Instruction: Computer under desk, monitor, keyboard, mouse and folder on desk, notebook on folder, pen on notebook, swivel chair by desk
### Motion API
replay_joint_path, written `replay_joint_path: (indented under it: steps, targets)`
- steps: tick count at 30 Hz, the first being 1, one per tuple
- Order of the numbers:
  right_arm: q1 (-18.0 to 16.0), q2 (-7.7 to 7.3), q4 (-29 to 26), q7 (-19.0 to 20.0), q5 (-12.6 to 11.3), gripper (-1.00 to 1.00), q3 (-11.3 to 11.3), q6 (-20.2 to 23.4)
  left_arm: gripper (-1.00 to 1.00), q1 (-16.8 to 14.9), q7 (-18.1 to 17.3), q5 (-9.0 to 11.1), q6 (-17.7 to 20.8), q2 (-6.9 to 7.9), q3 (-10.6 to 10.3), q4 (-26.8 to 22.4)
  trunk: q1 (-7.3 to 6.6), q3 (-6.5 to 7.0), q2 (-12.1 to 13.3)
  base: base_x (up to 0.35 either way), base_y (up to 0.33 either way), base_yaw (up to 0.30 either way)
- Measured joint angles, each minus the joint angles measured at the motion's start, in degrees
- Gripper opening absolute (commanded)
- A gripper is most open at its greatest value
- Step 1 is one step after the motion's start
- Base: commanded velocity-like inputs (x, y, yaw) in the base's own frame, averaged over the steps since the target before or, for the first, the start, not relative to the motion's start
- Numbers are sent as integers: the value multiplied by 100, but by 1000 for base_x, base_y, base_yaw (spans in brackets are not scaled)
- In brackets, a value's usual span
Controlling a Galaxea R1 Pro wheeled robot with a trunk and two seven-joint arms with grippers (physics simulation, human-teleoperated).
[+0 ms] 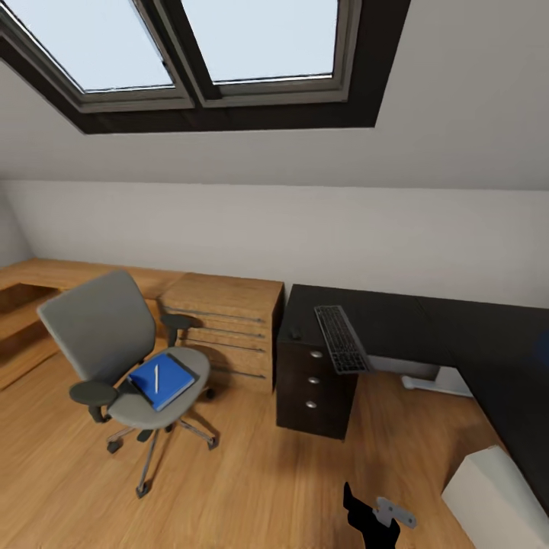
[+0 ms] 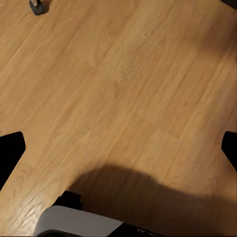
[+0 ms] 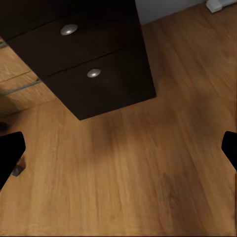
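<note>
The swivel chair (image 1: 114, 343) stands on the wood floor at the left. On its seat lies the blue folder (image 1: 169, 385) with the pale pen (image 1: 156, 377) on top. The keyboard (image 1: 341, 338) lies on the black top at the left end of the desk (image 1: 465, 335), its near end at the front edge. A small dark lump (image 1: 293, 333) beside it may be the mouse. The monitor and notebook are out of view. My left gripper (image 2: 118, 150) hangs open over bare floor. My right gripper (image 3: 118, 148) is open, facing the floor in front of the drawer unit.
A black drawer unit (image 1: 313, 385) (image 3: 94, 74) with round silver knobs stands under the keyboard. Light-wood drawers (image 1: 229, 328) sit between it and the chair. A white box (image 1: 496, 488) is at lower right. A chair caster (image 2: 37, 6) shows near the left gripper.
</note>
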Motion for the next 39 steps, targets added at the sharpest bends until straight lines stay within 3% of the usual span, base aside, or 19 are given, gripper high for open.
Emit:
replay_joint_path:
  steps: [39]
  targets:
    - [1,-9,-4,0,0,100,-7,-13,100,1,1,-2,-127,-1,0,-11,-858,701,1567,-337,-122,3]
